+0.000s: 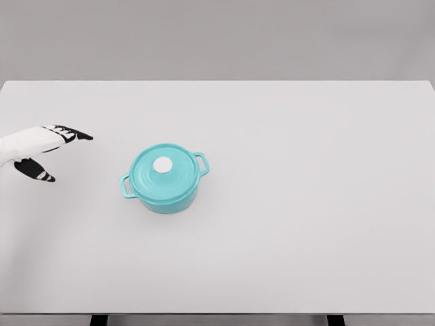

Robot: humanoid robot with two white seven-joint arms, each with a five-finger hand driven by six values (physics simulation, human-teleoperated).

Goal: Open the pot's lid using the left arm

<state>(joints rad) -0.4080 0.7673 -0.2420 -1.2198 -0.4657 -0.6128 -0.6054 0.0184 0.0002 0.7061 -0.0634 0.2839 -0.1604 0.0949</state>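
The teal pot (165, 180) sits on the white table (306, 224), left of the middle, with its lid (164, 172) on and a white knob (163, 164) at the lid's center. Two small handles stick out at its sides. My left hand (42, 151) hovers well apart to the pot's left, fingers (73, 134) spread and relaxed, holding nothing, thumb below.

We see a broad white table (306, 224) filling most of the view. Beyond the table's far edge we find a plain grey wall (217, 37). Below the table's near edge we note two dark legs (99, 320), one toward the left and one toward the right, with grey floor between them.
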